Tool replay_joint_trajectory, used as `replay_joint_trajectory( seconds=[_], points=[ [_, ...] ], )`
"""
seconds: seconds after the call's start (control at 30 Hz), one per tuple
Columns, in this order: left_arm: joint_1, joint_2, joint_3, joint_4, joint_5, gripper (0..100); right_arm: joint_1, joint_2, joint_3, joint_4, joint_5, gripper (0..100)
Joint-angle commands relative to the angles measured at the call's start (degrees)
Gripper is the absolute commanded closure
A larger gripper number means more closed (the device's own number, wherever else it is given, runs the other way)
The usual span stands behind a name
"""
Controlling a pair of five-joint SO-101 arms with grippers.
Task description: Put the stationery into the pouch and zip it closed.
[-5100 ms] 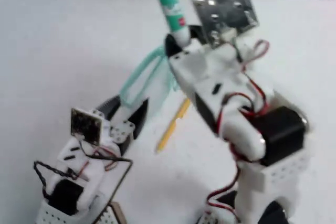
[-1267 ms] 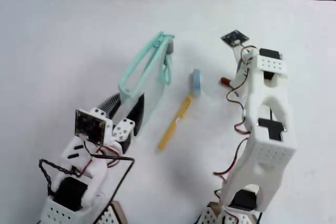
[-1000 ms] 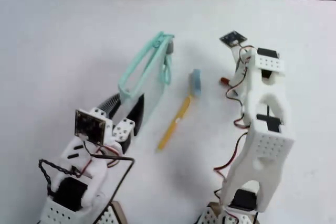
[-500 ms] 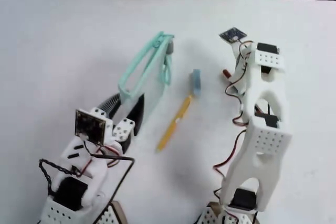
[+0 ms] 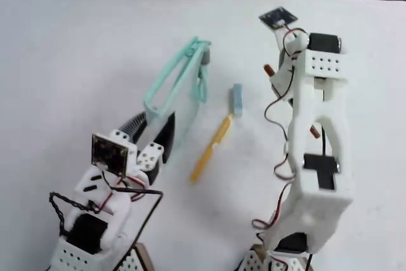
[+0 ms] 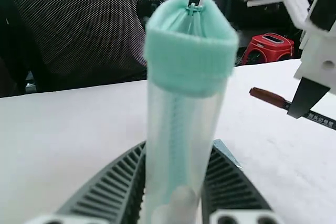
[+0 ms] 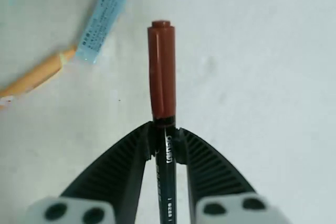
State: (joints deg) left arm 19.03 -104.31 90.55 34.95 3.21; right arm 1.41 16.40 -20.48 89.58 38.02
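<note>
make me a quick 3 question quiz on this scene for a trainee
1. True or false: the right gripper is shut on the pen.
2. What does the left gripper hold? A) the pouch B) a ruler C) scissors
3. Name the two items lying on the table between the pouch and the right arm.
Key: 1 true; 2 A; 3 the yellow pencil and the blue eraser.
</note>
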Motion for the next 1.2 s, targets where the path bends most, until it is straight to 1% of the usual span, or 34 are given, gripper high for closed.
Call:
replay_joint_trajectory(
  seconds=[0.0, 0.1, 0.17, 0.23, 0.4, 0.47, 0.6, 0.67, 0.77, 0.9, 0.97, 1.07, 1.17],
  points=[
    [0.75, 0.13, 0.18, -0.18, -0.53, 88, -2.86, -10.33, -0.79, 4.09, -1.85, 98.1],
    [0.75, 0.13, 0.18, -0.18, -0.53, 88, -5.14, -17.8, 4.13, 4.79, -3.16, 98.1],
    [0.75, 0.13, 0.18, -0.18, -0.53, 88, -6.73, -23.6, 10.02, 3.03, -3.52, 98.1],
    [0.75, 0.13, 0.09, -0.18, -0.53, 88, -8.04, -30.55, 17.23, -0.92, -4.04, 98.1],
    [0.75, 0.13, 0.09, -0.09, -0.53, 88, -12.53, -50.33, 36.04, -14.73, -4.04, 98.1],
    [0.75, 0.13, 0.09, -0.09, -0.53, 88, -16.04, -57.19, 38.77, -16.31, -4.75, 98.1],
    [0.75, 0.13, 0.09, -0.18, -0.53, 88, -22.73, -65.71, 33.58, -14.37, -12.48, 98.1],
    [0.75, 0.13, 0.09, -0.09, -0.53, 87, -24.84, -66.15, 27.96, -13.49, -15.47, 98.1],
    [0.75, 0.13, 0.09, -0.09, -0.35, 83, -27.74, -64.75, 19.6, -14.2, -18.9, 98.1],
    [0.22, 0.13, -0.62, 0.09, -0.35, 81, -32.57, -60.97, 10.73, -20.79, -22.51, 98.1],
    [0.31, 0.13, -1.93, 2.2, -0.35, 80, -34.68, -59.12, 7.82, -24.84, -23.21, 98.1],
    [0.66, 0.13, -3.25, 4.31, -0.35, 80, -37.32, -56.31, 6.33, -28.7, -24.35, 98.1],
    [0.57, 0.13, -3.43, 4.4, -0.44, 80, -38.99, -52.44, 6.59, -30.73, -28.31, 98.1]
  ],
)
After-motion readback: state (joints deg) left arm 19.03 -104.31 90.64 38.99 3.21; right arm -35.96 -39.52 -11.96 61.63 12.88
